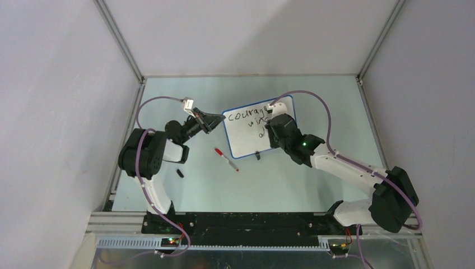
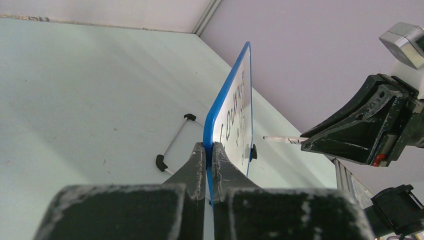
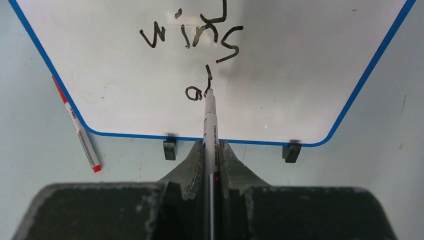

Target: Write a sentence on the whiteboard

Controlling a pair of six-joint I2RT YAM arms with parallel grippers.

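Observation:
The whiteboard (image 1: pixel 246 134), white with a thin blue rim and two black feet, stands tilted on the table. My left gripper (image 1: pixel 215 122) is shut on its left edge; in the left wrist view (image 2: pixel 209 150) the jaws clamp the blue rim (image 2: pixel 216 112). My right gripper (image 1: pixel 273 122) is shut on a black marker (image 3: pixel 209 125), its tip touching the board. The sentence (image 1: pixel 249 116) reads "courage", "wins" and a started "al" (image 3: pixel 199 89). The right arm hides part of the writing in the top view.
A red-capped marker (image 1: pixel 226 159) lies on the table below the board's left corner; it also shows in the right wrist view (image 3: pixel 77 127). A small black cap (image 1: pixel 180 174) lies near the left arm. The board's wire stand (image 2: pixel 172 142) rests behind it.

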